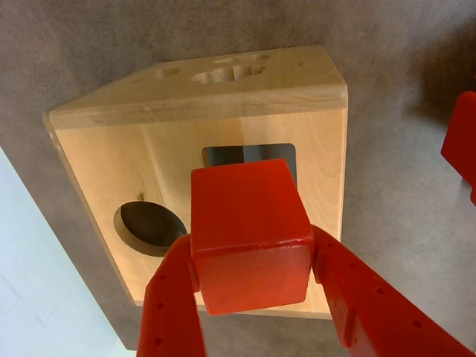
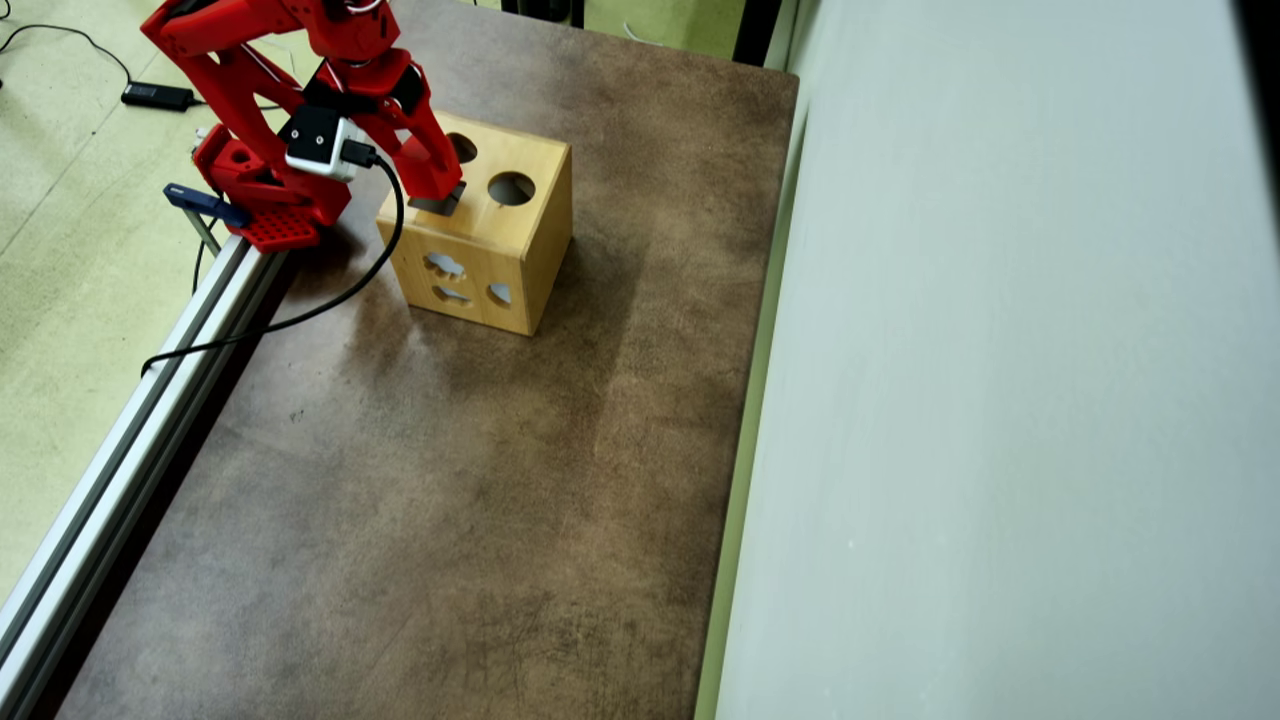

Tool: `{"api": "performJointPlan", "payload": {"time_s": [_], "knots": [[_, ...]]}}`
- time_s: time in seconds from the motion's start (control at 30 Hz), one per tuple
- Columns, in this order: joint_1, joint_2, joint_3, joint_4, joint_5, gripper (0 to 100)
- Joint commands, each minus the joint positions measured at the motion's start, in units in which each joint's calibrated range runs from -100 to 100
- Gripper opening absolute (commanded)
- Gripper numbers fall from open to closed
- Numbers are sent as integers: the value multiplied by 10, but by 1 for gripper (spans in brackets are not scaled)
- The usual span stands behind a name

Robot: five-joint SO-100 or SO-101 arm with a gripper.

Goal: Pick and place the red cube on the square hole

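In the wrist view the gripper (image 1: 251,260) is seen closed on the red cube (image 1: 249,234), which is clamped on its two sides between the red fingers (image 1: 172,301). The cube is held above the top face of a wooden box (image 1: 97,160), and part of the square hole (image 1: 223,154) is covered by it, so that only the far strip of the opening is seen behind the cube's upper edge. A round hole (image 1: 145,227) is cut in the same face, to the left of the cube in this view. More shaped openings are seen in the side face (image 1: 223,74) turned away at the top of the picture.

In the overhead view the gripper (image 2: 432,185) is placed over the top of the wooden box (image 2: 545,230), with the square hole (image 2: 438,205) partly shown just below it and a round hole (image 2: 510,188) to its right. The cube itself cannot be made out there behind the arm (image 2: 240,60). The box is set on a brown surface (image 2: 480,480), near its far left corner, beside a metal rail (image 2: 150,400) running along the left edge. A black cable (image 2: 330,300) is trailed from the wrist camera (image 2: 315,140) across the surface.
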Motion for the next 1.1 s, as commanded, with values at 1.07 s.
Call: {"api": "performJointPlan", "payload": {"time_s": [1.07], "knots": [[-3,70,37,5,4,1]]}}
